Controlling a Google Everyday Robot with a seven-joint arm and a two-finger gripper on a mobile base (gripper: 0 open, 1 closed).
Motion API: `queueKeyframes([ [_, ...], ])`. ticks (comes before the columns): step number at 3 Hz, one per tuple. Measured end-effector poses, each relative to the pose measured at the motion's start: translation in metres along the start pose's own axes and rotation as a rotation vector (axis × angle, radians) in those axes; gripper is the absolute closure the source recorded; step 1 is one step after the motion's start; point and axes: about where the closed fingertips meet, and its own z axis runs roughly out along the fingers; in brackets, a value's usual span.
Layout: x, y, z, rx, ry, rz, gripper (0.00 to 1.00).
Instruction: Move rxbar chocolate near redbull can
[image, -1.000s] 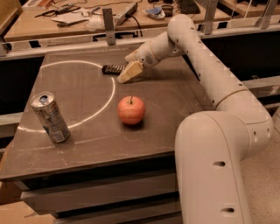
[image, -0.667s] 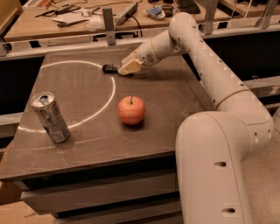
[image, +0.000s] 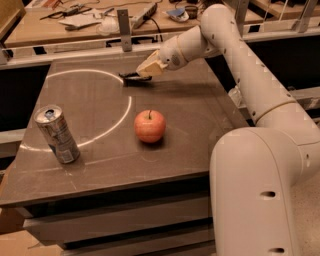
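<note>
The rxbar chocolate is a dark flat bar at the far middle of the brown table. My gripper reaches in from the right and is shut on the bar's right end, holding it just over the table top. The bar's left end sticks out to the left of the fingers. The redbull can is a slim silver can with bluish markings. It stands slightly tilted at the near left of the table, far from the bar and the gripper.
A red apple sits mid-table in front of the bar and to the right of the can. A pale arc is marked on the table top. A rail with posts and a cluttered bench lie behind. My arm's large base fills the near right.
My gripper has risen a little at the far side of the table, and the bar's visible end has shifted slightly right with it. The can and apple have not moved.
</note>
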Motion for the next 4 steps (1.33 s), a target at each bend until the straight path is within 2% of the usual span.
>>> queueKeyframes([
  [1, -0.016, 0.034, -0.003, -0.125, -0.078, -0.082, 1.0],
  [2, -0.024, 0.075, -0.006, -0.286, -0.155, -0.197, 1.0],
  [3, -0.029, 0.108, -0.018, -0.41, -0.199, -0.294, 1.0],
  [4, -0.032, 0.12, -0.025, -0.426, -0.173, -0.31, 1.0],
])
